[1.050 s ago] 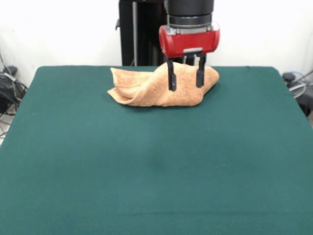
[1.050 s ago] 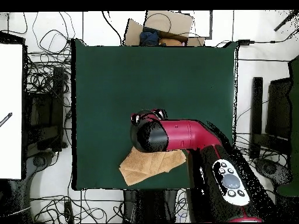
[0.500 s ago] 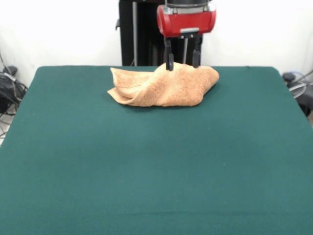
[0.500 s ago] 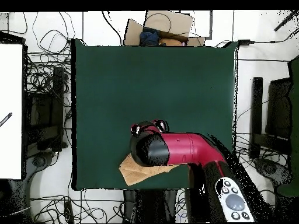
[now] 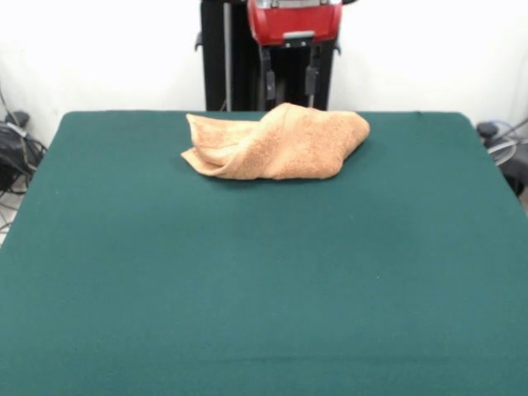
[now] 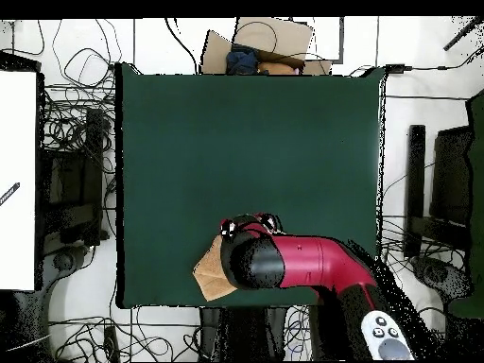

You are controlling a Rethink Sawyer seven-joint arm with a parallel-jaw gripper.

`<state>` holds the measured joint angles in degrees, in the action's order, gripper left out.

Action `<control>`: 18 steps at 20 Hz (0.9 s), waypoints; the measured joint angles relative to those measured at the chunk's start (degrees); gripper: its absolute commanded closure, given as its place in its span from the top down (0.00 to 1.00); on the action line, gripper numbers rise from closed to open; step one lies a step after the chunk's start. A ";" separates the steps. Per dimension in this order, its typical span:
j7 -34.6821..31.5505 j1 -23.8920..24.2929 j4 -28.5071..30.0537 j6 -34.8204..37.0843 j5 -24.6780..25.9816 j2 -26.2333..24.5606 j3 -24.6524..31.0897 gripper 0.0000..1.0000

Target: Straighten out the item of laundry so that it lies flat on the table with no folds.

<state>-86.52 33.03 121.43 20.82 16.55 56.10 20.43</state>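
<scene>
The item of laundry is a light orange-tan terry towel, bunched into a folded mound near the far edge of the dark green table. Its left end lies flatter, its right end is humped. My gripper hangs open above the mound, holding nothing, both dark fingers clear of the cloth. In the overhead view the red arm covers most of the towel; only a tan corner shows at its left, near the table's bottom edge.
A black pedestal column stands behind the table. Cables and dark gear lie off the left side, more at the right. In the overhead view a cardboard box sits beyond the top edge and a white board at the left.
The gripper has drawn back toward the table's far edge, staying open. The towel has kept its bunched shape and place.
</scene>
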 measured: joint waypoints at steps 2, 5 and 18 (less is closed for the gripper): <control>0.00 0.30 0.47 0.01 0.01 -0.07 -0.01 1.00; 0.00 0.77 1.69 0.00 0.00 -0.31 0.00 1.00; 0.00 0.71 6.20 -1.64 0.02 -1.72 -0.07 1.00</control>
<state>-86.52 33.74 127.63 19.18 16.57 54.38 20.35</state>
